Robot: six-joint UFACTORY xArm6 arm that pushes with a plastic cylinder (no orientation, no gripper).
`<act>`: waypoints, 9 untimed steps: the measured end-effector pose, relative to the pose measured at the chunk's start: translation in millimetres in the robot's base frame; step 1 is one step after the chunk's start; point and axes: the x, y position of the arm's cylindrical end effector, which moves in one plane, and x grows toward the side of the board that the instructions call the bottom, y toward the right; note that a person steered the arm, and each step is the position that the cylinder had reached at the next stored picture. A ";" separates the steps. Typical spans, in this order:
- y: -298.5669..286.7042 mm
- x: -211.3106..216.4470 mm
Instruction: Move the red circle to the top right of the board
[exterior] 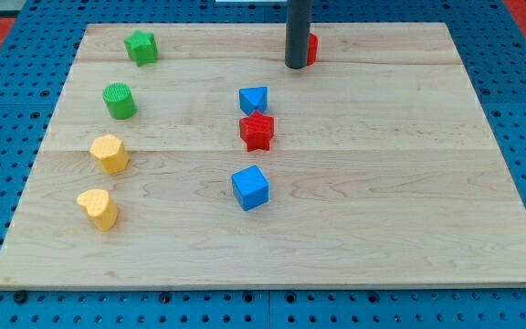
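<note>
The red circle (311,48) sits near the view's top, a little right of centre, mostly hidden behind the dark rod; only its right edge shows. My tip (295,66) rests on the board at the red circle's left side, touching or almost touching it. The wooden board (409,183) fills most of the view.
A red star (257,131) lies mid-board, with a blue triangular block (253,99) just above it and a blue cube (250,187) below. On the left are a green star (141,47), a green cylinder (119,100), a yellow hexagon (109,153) and a yellow heart (98,208).
</note>
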 end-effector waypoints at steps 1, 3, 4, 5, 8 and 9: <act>-0.4 0.0; -53.3 -3.9; -48.2 -24.1; 27.8 -19.4; 127.2 -18.8; 127.0 -14.6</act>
